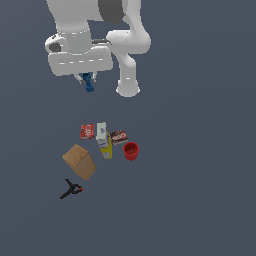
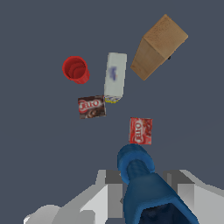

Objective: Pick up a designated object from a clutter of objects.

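Observation:
My gripper (image 1: 87, 79) hangs high above the floor, right above the clutter, and is shut on the small bright-blue knobbly piece (image 1: 89, 85). In the wrist view that blue piece (image 2: 142, 179) sticks out between my two grey fingers (image 2: 103, 199). The clutter lies below: a red packet (image 1: 87, 131), a white packet (image 1: 101, 131) over a yellow one (image 1: 106, 150), a brown packet (image 1: 119, 136), a red cup (image 1: 131, 151), a tan cardboard box (image 1: 79, 161) and a black clamp with red tips (image 1: 71, 189). The wrist view shows the cup (image 2: 75, 69), white packet (image 2: 115, 76), brown packet (image 2: 91, 107), red packet (image 2: 141, 131) and box (image 2: 158, 46).
The arm's white base (image 1: 128, 89) stands on the dark grey floor (image 1: 200, 175) at the exterior view's right of my gripper. The clamp does not show in the wrist view.

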Controlling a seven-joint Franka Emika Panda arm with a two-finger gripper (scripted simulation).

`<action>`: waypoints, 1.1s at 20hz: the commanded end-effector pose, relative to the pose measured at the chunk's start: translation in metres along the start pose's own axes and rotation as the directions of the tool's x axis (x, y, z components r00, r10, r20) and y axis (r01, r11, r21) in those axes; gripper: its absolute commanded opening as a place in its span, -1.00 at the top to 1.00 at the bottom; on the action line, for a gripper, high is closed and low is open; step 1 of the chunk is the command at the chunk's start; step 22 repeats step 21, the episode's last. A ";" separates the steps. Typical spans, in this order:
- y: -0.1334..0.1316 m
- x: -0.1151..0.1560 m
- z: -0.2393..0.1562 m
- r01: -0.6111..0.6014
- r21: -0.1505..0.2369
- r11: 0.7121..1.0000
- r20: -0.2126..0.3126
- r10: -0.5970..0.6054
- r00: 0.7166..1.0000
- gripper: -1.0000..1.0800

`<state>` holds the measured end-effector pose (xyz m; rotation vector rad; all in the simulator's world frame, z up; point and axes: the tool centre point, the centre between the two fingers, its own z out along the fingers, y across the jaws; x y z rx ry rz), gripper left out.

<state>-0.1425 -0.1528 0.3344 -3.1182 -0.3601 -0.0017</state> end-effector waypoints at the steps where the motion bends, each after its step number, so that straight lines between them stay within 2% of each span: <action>1: 0.015 -0.003 -0.023 0.000 0.000 1.000 0.001 0.000 1.000 1.00; 11: 0.057 -0.008 -0.082 0.001 -0.002 1.000 0.002 -0.001 1.000 1.00; 22: 0.069 -0.008 -0.100 0.001 -0.003 1.000 0.002 -0.001 1.000 1.00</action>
